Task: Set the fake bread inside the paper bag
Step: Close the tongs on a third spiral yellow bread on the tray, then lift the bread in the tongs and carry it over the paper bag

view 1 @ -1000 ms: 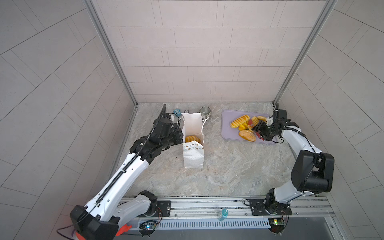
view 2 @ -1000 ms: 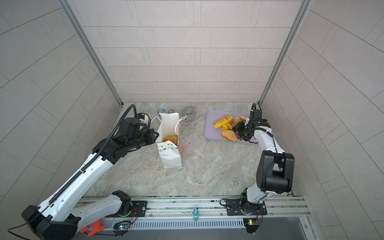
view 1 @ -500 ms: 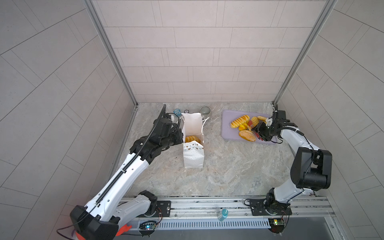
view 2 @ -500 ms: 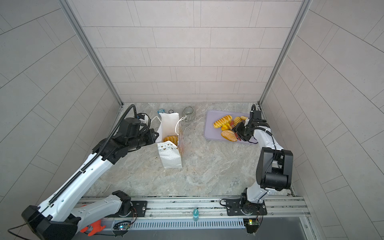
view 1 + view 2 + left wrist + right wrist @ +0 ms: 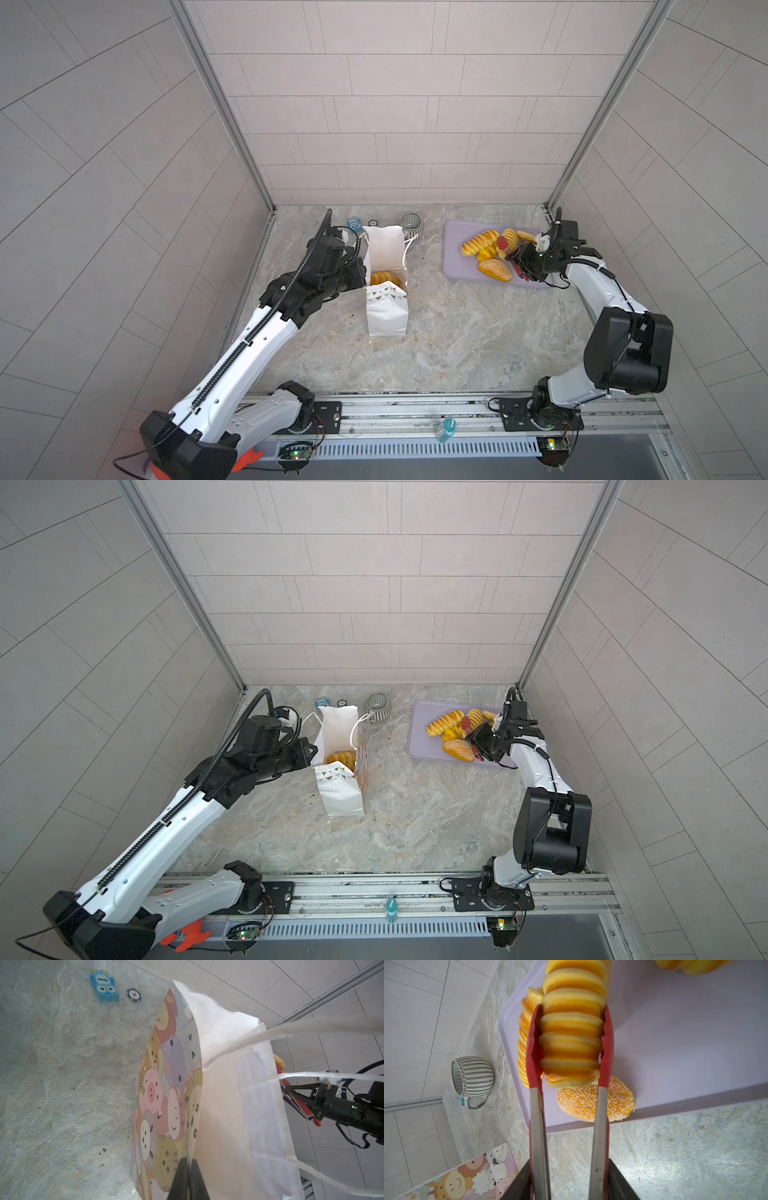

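**While the tongs bite a loaf, the bag stands open**

As things stand, you are at the pick-up step. Your right end effector (image 5: 525,262) is clamped around the handles of the tongs (image 5: 537,1109). Their red tips press on both sides of a ribbed loaf (image 5: 571,1039) over the lilac tray (image 5: 675,1043); whether it is clear of the tray I cannot tell. A sesame bun (image 5: 575,1103) lies just beside it, with more breads (image 5: 478,243) near by. Your left end effector (image 5: 188,1164) is pressed together on the rim of the paper bag (image 5: 162,1084). That bag stands upright on the counter (image 5: 457,340), well apart from the tray, mouth open, with a golden loaf (image 5: 384,277) already inside.

Next, I judge, you need to raise the ribbed loaf straight up and carry it across above the bag's mouth. Only then ease the squeeze. Keep the pressure steady, since a glossy bread could slip from the tips. Mind the cord handles (image 5: 249,1041) near the opening.
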